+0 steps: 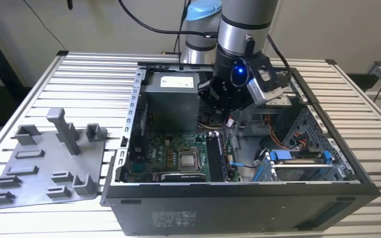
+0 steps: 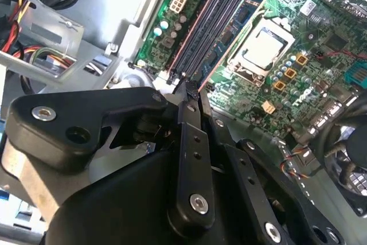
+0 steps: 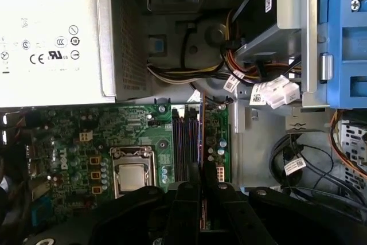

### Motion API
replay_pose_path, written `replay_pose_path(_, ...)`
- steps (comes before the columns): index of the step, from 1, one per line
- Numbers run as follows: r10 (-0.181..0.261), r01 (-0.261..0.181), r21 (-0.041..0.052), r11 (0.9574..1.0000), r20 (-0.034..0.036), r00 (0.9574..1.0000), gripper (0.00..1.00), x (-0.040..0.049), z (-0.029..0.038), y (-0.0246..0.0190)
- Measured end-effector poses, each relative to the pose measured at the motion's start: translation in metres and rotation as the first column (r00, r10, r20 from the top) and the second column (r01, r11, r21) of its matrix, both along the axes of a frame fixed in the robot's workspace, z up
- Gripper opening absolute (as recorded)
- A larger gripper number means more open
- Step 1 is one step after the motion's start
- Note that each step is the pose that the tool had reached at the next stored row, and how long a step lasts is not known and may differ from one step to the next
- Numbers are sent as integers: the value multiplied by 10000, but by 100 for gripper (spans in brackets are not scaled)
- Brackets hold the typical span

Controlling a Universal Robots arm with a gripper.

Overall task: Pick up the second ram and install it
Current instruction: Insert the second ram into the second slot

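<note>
Slatted aluminium table (image 1: 78,69) carries an open black computer case (image 1: 243,206), and I reach down into it. The second ram (image 3: 202,130), a long, thin, bluish-green memory stick, stands on its long edge at the black memory slots (image 3: 183,142), so I see it edge-on as a narrow reddish line. Its long axis runs along the slots, from the power-supply end toward the case's near wall in the exterior view. My black gripper (image 3: 202,179) looks pinched closed on the stick's end, one finger on each flat face.

Just beside the slots sits the square silver processor socket (image 3: 132,173) on the green motherboard (image 3: 74,142). At the stick's far end stands the grey metal power supply box (image 3: 51,32), with a bundle of coloured cables (image 3: 172,73) spilling out beside it. On the other side of the slots rises a blue plastic drive cage (image 3: 344,38). Outside the case, on the exterior view's left, lies a grey plastic fixture plate (image 1: 45,168) with blocks and posts.
</note>
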State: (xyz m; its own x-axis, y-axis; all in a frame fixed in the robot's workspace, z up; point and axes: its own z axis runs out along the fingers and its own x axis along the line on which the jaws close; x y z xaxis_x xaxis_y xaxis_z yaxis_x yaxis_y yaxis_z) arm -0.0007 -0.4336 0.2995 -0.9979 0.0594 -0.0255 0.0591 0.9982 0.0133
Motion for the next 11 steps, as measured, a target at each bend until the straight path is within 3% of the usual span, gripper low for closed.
replay_pose_path(11,93,-93,-11,10000,1,10000,14,0,-24,-9)
